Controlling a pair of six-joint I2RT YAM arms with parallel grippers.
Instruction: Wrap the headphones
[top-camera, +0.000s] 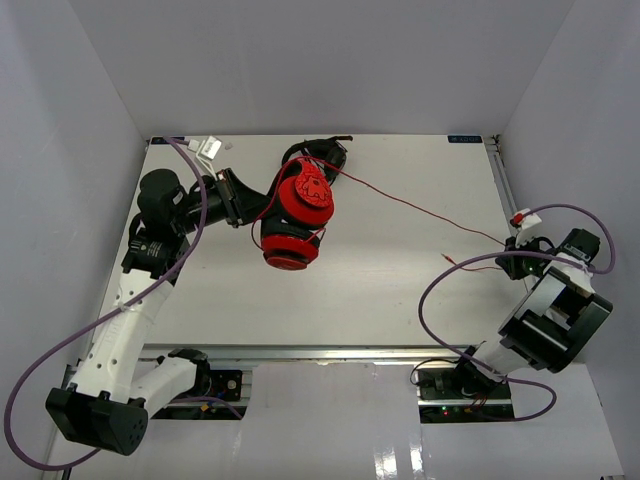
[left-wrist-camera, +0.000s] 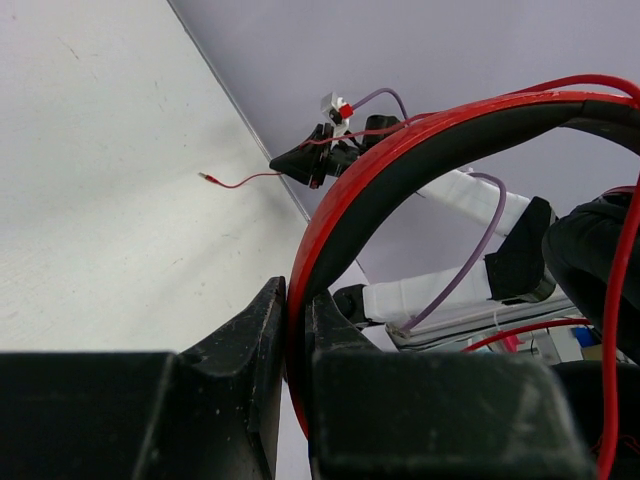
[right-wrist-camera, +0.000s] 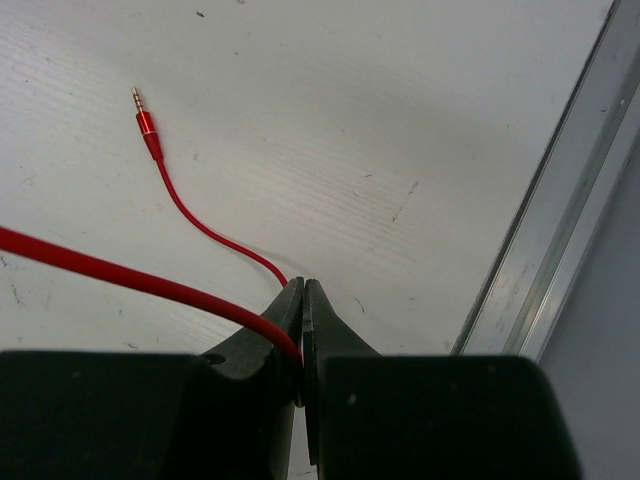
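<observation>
Item: headphones (top-camera: 298, 215), red, over-ear, ear cups stacked and tilted, at the far left-centre of the bench (top-camera: 400, 310). The lower cup hangs clear of the surface. Headband (left-wrist-camera: 400, 160): red arc, taken edge-on between the left jaws, which stand nearly together, clamped on the band. Judged purpose is to anchor the set so that cable can be laid round it. Cable (top-camera: 420, 208): thin, red, running from the cups rightward across the bench in a fairly straight, apparently taut line, with a few strands hanging about the cups. Right jaws: pressed together on the cable a short way back from its end, near the rail (right-wrist-camera: 560, 200) at the bench's right edge. Judged purpose is to hold the line stretched and free of tangles for winding. Plug (right-wrist-camera: 146, 122): red sleeve, metal tip, lying loose on the bench beyond the right jaws, a short curved tail of cable between. Wrapping judged not yet begun.
</observation>
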